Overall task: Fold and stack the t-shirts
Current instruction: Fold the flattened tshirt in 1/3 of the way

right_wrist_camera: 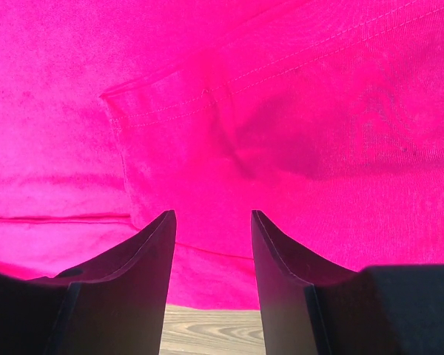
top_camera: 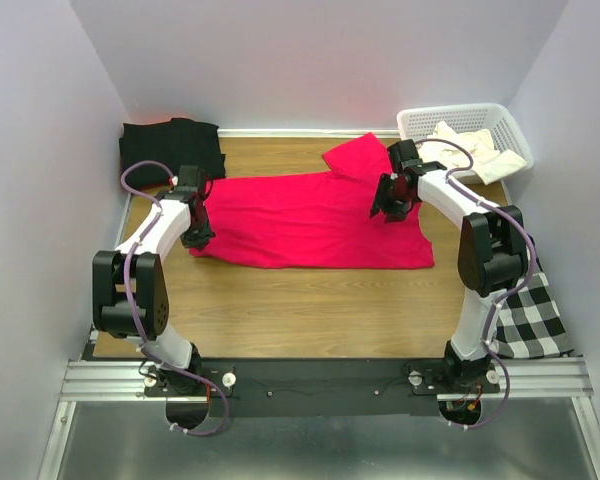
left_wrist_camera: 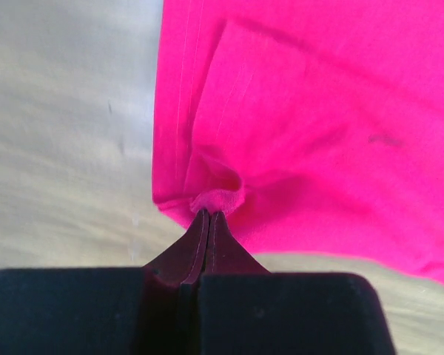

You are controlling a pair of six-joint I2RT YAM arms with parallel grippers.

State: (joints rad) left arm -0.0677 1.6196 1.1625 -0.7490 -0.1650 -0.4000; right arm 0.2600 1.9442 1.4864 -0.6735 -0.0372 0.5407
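Observation:
The crimson-red t-shirt [top_camera: 315, 220] lies spread across the middle of the wooden table. My left gripper [top_camera: 198, 238] is shut on its near left corner; the left wrist view shows the closed fingertips [left_wrist_camera: 207, 218] pinching a bunched bit of red fabric [left_wrist_camera: 296, 133]. My right gripper [top_camera: 390, 212] is open just above the shirt's right part, its jaws apart over red cloth [right_wrist_camera: 222, 118] with nothing between them. A black t-shirt [top_camera: 170, 148] lies folded at the far left corner. A cream-white t-shirt [top_camera: 470, 150] lies in the white basket [top_camera: 416, 120].
The white lattice basket stands at the far right corner. A black-and-white checked cloth [top_camera: 528, 310] lies by the right arm's base. White walls close the table on three sides. Bare wood [top_camera: 310, 310] lies in front of the red shirt.

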